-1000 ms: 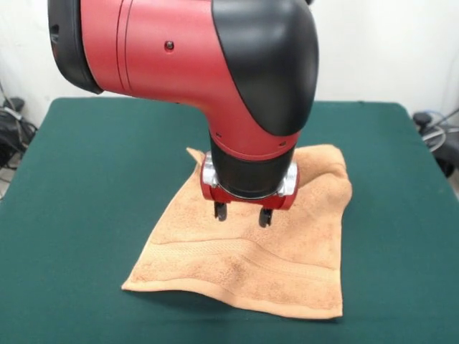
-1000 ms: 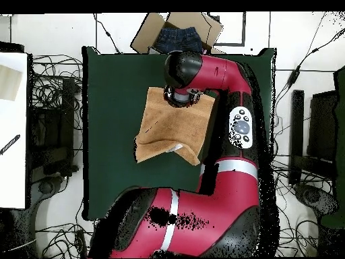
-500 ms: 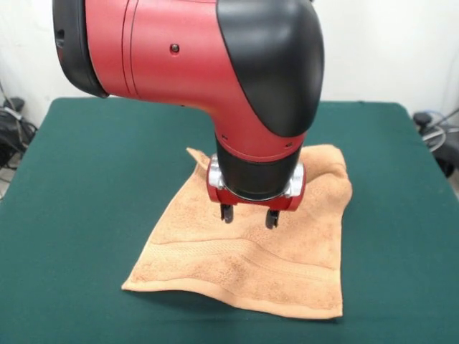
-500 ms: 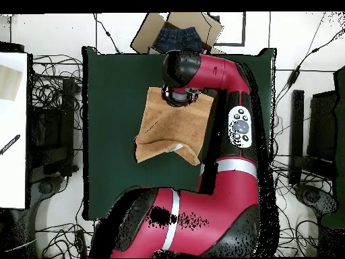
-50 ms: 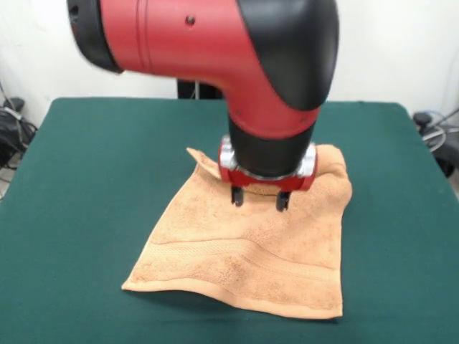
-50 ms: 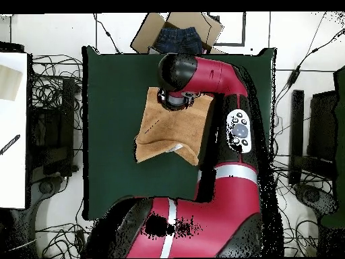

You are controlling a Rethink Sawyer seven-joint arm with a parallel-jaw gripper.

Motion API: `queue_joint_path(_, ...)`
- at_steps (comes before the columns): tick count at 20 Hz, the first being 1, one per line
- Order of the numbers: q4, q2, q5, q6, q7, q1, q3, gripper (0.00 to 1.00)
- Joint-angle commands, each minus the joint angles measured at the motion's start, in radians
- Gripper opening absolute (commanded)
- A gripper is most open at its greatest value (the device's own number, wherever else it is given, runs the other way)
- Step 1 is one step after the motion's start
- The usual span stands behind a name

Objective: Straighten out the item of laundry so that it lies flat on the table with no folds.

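The item of laundry, a peach-orange towel (image 5: 244, 261) (image 6: 165, 131), lies spread near the middle of the dark green table (image 5: 93, 186) (image 6: 111, 114). A woven band runs near its front hem. Its far side is bunched, with a raised fold at the right rear corner and a small peak at the left rear corner. My gripper (image 5: 259, 201) hangs just above the towel's far half. Its two black fingertips (image 5: 237, 196) stand apart, open, with nothing between them. In the overhead view the arm's head (image 6: 178, 74) covers the gripper and the towel's top edge.
A cardboard box (image 6: 176, 30) holding dark blue cloth sits beyond the table's far edge in the overhead view. Cables and equipment lie on the floor around the table. A white surface (image 6: 12, 128) stands at the left.
The arm has swung to the right in the front view and the gripper has risen slightly. The towel has not moved.
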Motion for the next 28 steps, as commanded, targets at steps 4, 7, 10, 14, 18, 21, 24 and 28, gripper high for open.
queue_joint_path(4, 0.312, -0.176, 0.063, -0.059, 0.129, 0.05, 0.035, 1.0)
queue_joint_path(7, 0.356, -0.191, 0.067, -0.105, 0.119, 0.044, 0.037, 1.0)
queue_joint_path(10, 0.379, -0.187, 0.061, -0.16, 0.113, 0.042, 0.037, 1.0)
queue_joint_path(14, 0.413, -0.186, 0.058, -0.227, 0.117, 0.041, 0.042, 1.0)
queue_joint_path(18, 0.417, -0.182, 0.053, -0.255, 0.121, 0.044, 0.04, 1.0)
queue_joint_path(21, 0.423, -0.167, 0.058, -0.283, 0.108, 0.034, 0.052, 1.0)
queue_joint_path(24, 0.427, -0.13, 0.056, -0.318, 0.105, 0.027, 0.057, 1.0)
queue_joint_path(28, 0.509, -0.155, 0.053, -0.407, 0.138, 0.036, 0.045, 1.0)
